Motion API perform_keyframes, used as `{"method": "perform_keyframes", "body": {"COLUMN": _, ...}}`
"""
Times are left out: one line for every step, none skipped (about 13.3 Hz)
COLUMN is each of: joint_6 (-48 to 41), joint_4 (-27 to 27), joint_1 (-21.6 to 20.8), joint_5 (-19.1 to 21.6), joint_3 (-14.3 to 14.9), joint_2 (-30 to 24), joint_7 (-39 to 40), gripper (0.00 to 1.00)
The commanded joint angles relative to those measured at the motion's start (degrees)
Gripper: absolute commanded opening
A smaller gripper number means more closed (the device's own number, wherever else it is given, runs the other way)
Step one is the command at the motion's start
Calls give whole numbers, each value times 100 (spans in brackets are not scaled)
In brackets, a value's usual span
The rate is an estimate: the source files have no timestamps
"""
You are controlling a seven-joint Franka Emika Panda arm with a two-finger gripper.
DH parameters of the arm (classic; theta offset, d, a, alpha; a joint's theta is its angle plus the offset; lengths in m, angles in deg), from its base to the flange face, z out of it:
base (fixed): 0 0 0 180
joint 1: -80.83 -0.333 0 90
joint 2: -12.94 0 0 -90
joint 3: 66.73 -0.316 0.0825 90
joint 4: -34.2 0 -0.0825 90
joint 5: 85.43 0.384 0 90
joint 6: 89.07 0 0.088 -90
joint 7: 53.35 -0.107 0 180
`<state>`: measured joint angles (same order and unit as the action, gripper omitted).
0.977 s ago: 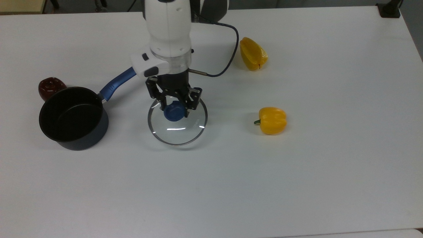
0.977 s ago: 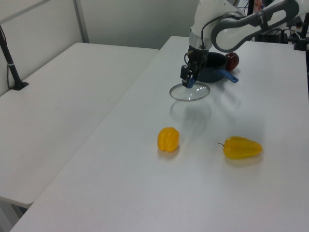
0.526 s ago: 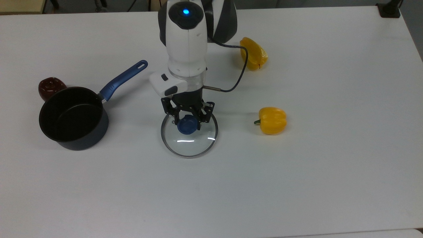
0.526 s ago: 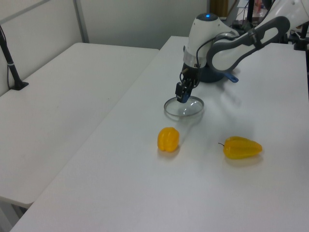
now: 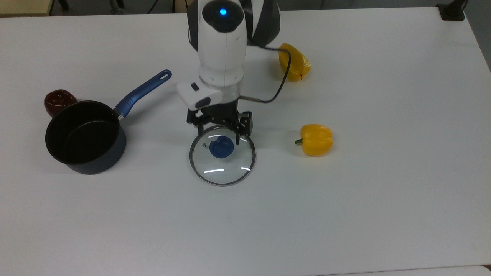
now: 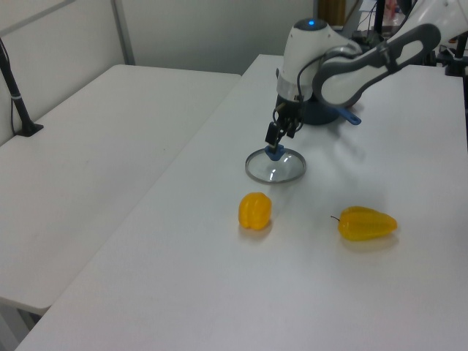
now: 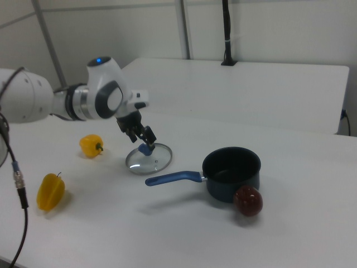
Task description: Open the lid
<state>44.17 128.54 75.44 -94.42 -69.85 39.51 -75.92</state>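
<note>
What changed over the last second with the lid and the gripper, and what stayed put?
The gripper carried the lid toward the top view's right and lower edge, set it flat on the table, then let go of the blue knob and lifted off; its fingers now stand open above it. The saucepan, apple and both yellow peppers stayed where they were.

Light was bright and even, shadows on the bench were faint, and the lid showed 2 white glints.
</note>
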Motion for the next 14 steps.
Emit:
{"method": "perform_keyframes", "body": {"joint_6": -1786, "joint_4": 111, "joint_1": -7, "joint_5": 37, "joint_3": 48, "joint_2": -1159, "joint_7": 986, "gripper": 100}}
{"method": "perform_keyframes", "body": {"joint_6": -2192, "joint_4": 120, "joint_1": 37, "joint_5": 72, "joint_3": 40, "joint_2": -1406, "joint_7": 1304, "gripper": 100}}
{"method": "perform_keyframes", "body": {"joint_6": -2588, "joint_4": 120, "joint_1": 72, "joint_5": 160, "joint_3": 48, "joint_2": -1635, "joint_7": 1534, "gripper": 100}}
{"method": "perform_keyframes", "body": {"joint_6": -3097, "joint_4": 120, "joint_1": 142, "joint_5": 378, "joint_3": 92, "joint_2": -1994, "joint_7": 1788, "gripper": 100}}
{"method": "perform_keyframes", "body": {"joint_6": -3389, "joint_4": 138, "joint_1": 230, "joint_5": 511, "joint_3": 101, "joint_2": -2241, "joint_7": 1974, "gripper": 100}}
{"method": "perform_keyframes", "body": {"joint_6": -3757, "joint_4": 138, "joint_1": 405, "joint_5": 582, "joint_3": 101, "joint_2": -2539, "joint_7": 2158, "gripper": 100}}
{"method": "perform_keyframes", "body": {"joint_6": -3952, "joint_4": 120, "joint_1": 511, "joint_5": 583, "joint_3": 101, "joint_2": -2742, "joint_7": 2212, "gripper": 100}}
{"method": "perform_keyframes", "body": {"joint_6": -4050, "joint_4": 120, "joint_1": 616, "joint_5": 583, "joint_3": 101, "joint_2": -2831, "joint_7": 2213, "gripper": 100}}
{"method": "perform_keyframes", "body": {"joint_6": -4190, "joint_4": 103, "joint_1": 670, "joint_5": 583, "joint_3": 110, "joint_2": -2841, "joint_7": 2222, "gripper": 100}}
{"method": "perform_keyframes", "body": {"joint_6": -4174, "joint_4": 103, "joint_1": 653, "joint_5": 583, "joint_3": 110, "joint_2": -2832, "joint_7": 2213, "gripper": 100}}
{"method": "perform_keyframes", "body": {"joint_6": -4165, "joint_4": 103, "joint_1": 661, "joint_5": 583, "joint_3": 101, "joint_2": -2832, "joint_7": 2204, "gripper": 100}}
{"method": "perform_keyframes", "body": {"joint_6": -4191, "joint_4": 50, "joint_1": 679, "joint_5": 583, "joint_3": 110, "joint_2": -2832, "joint_7": 2195, "gripper": 100}}
{"method": "perform_keyframes", "body": {"joint_6": -4192, "joint_4": -2, "joint_1": 688, "joint_5": 583, "joint_3": 118, "joint_2": -2823, "joint_7": 2152, "gripper": 100}}
{"method": "perform_keyframes", "body": {"joint_6": -4183, "joint_4": -3, "joint_1": 688, "joint_5": 583, "joint_3": 119, "joint_2": -2823, "joint_7": 2151, "gripper": 100}}
